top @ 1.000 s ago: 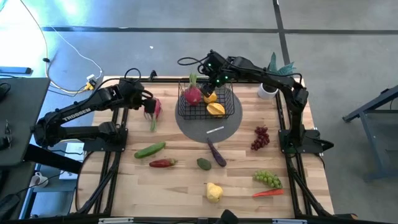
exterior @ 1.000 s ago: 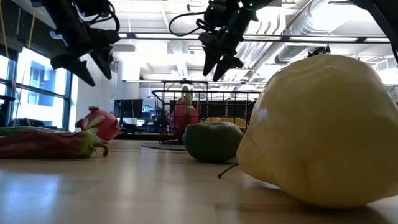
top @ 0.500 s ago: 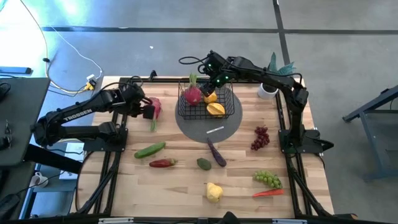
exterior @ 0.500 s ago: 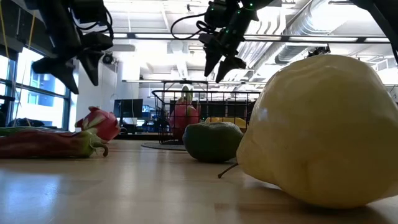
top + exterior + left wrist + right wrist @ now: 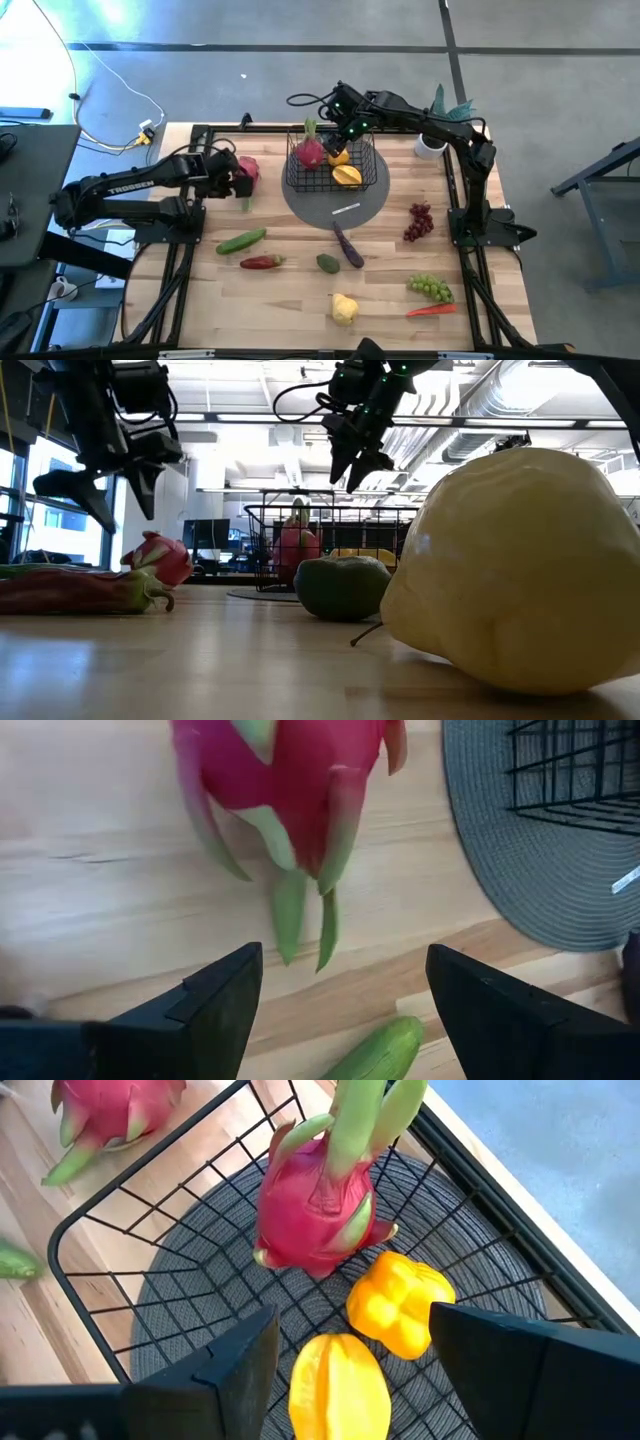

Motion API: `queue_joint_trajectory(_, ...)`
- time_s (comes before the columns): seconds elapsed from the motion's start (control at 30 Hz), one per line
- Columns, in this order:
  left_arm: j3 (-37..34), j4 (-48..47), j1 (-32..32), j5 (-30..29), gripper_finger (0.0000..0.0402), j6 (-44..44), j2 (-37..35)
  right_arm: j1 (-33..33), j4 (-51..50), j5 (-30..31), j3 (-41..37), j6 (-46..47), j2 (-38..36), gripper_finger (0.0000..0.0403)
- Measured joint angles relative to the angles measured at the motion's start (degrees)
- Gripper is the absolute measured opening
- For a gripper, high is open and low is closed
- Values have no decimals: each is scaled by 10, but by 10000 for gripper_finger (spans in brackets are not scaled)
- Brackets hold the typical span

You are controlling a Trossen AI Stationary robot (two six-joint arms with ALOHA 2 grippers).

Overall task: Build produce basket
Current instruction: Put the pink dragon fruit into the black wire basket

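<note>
Pale wooden table [image 5: 300, 290] on a grey floor, seen from above. Black wire-grid basket [image 5: 371, 172], square and low-sided, sitting on the round grey mat [image 5: 300, 208] toward the far side. Inside it: a pink dragon fruit [image 5: 310, 152] with green tips, plus two yellow pieces [image 5: 346, 176]. Right gripper [image 5: 343, 134] hanging over the basket, fingers apart, nothing between them. Left gripper [image 5: 241, 185] out on the left, beside a second dragon fruit [image 5: 249, 168] lying on the wood, fingers wide and empty. Scattered nearer: green cucumber [image 5: 241, 241], red chilli [image 5: 262, 262], purple eggplant [image 5: 348, 246], red grapes [image 5: 417, 221], green grapes [image 5: 430, 288], carrot [image 5: 431, 310].

Down at table height: huge pale yellow fruit [image 5: 515, 570] up close, basket [image 5: 262, 550] far behind, both grippers well above the tabletop.

Left wrist: dragon fruit [image 5: 290, 790] just ahead of the spread fingers [image 5: 225, 1010], green leaf tips trailing toward them, untouched.

Right wrist: looking down into the basket [image 5: 150, 1210], dragon fruit [image 5: 320, 1210] close to the yellow pepper-shaped piece [image 5: 400, 1305].
</note>
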Motion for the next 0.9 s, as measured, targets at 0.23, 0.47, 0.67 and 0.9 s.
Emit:
queue_joint_trajectory(0.23,-14,23,-12,-10,273,-23,43,0,0,0,0,-18,0,240)
queue_joint_trajectory(0.47,-14,50,-16,-26,273,-31,95,0,0,0,0,-24,0,240)
queue_joint_trajectory(0.67,-14,101,-16,-28,273,-35,137,0,0,0,0,-24,0,240)
queue_joint_trajectory(0.9,-14,100,-17,-34,273,-48,185,0,-7,0,0,-37,0,240)
